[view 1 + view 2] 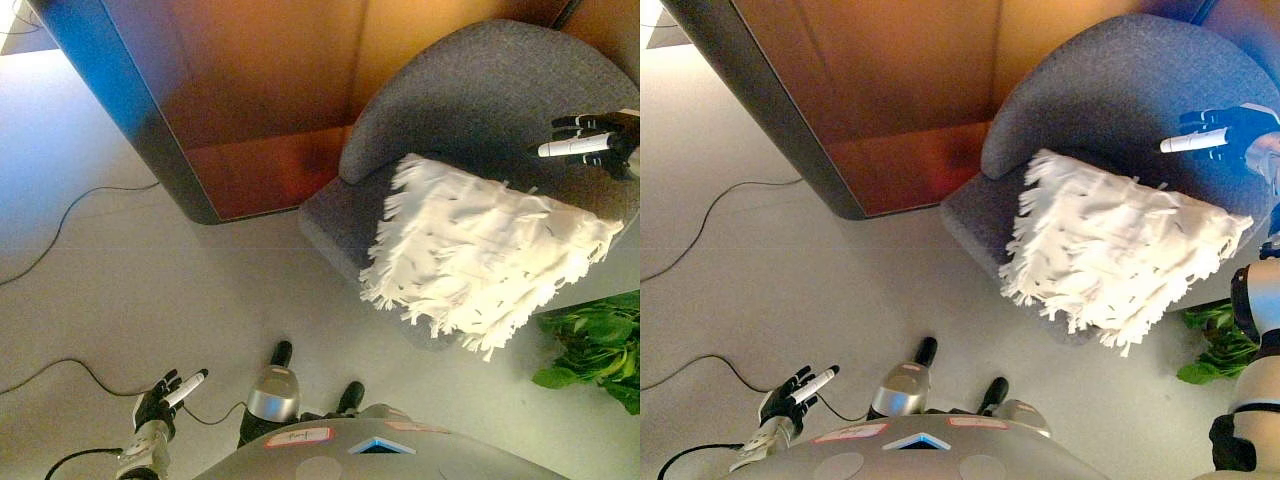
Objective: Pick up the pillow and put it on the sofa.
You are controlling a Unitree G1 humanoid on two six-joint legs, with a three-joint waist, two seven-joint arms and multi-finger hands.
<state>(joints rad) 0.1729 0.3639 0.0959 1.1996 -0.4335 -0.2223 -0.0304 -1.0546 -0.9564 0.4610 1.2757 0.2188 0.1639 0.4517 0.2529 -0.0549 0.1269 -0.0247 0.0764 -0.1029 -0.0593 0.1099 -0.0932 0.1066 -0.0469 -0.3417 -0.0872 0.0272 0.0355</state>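
White fringed pillow [485, 255] lies on grey sofa [470, 95] seat, overhanging front edge. Right hand [590, 143] above it, fingers straight, empty. Left hand [165, 395] low, relaxed. Pillow judged light, soft; grasp body, not fringe.

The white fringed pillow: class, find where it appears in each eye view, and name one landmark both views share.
Left eye view: white fringed pillow lies right of centre on the grey sofa seat.
Right eye view: same pillow right of centre, overhanging the seat's front edge.
Shared landmark: green leafy plant at lower right.
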